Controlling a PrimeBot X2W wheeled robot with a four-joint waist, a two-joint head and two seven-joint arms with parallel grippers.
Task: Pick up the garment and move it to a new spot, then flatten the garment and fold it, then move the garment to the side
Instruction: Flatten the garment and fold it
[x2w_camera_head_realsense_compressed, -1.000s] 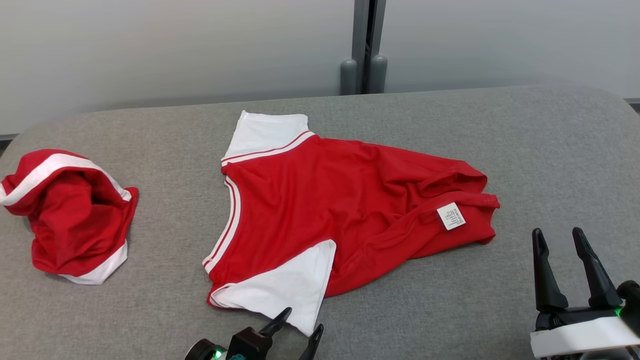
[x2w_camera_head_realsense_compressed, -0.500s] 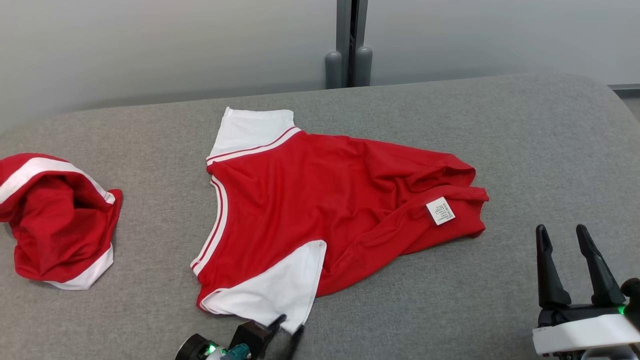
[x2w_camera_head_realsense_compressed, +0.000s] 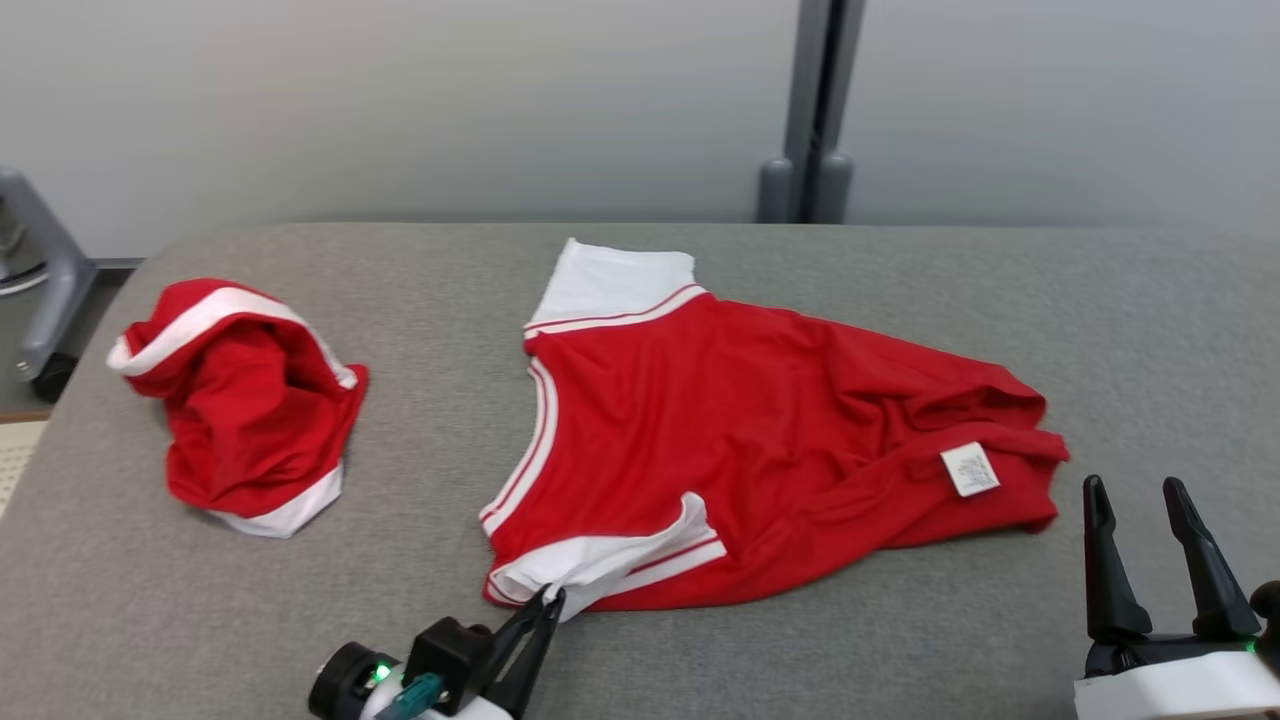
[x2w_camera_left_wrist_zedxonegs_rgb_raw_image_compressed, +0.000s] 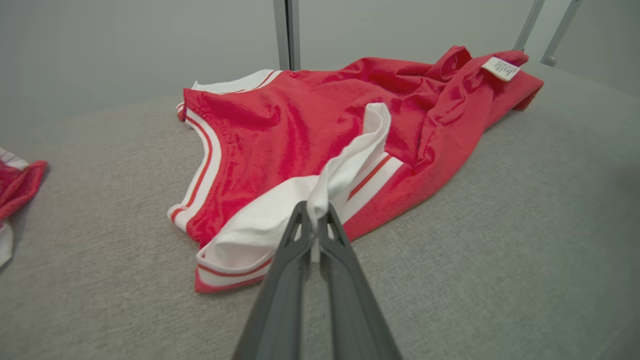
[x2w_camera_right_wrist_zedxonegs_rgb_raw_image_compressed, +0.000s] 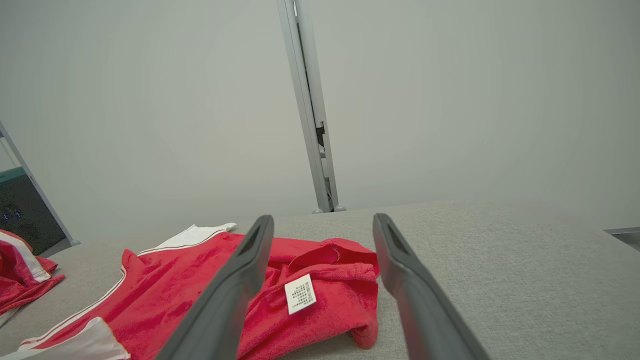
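A red garment (x2w_camera_head_realsense_compressed: 760, 420) lies spread on a grey padded surface (x2w_camera_head_realsense_compressed: 900, 650). The left gripper (x2w_camera_left_wrist_zedxonegs_rgb_raw_image_compressed: 315, 216) has its jaws pinched together on the white sleeve (x2w_camera_left_wrist_zedxonegs_rgb_raw_image_compressed: 350, 165), which seems slightly lifted. Beyond the right gripper (x2w_camera_head_realsense_compressed: 1134, 487), whose jaws are spread and empty, lies the garment's label (x2w_camera_right_wrist_zedxonegs_rgb_raw_image_compressed: 300, 293).

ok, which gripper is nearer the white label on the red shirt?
Right. The right gripper stands open just right of the label, apart from it. The left gripper is across the shirt, shut on its white sleeve.
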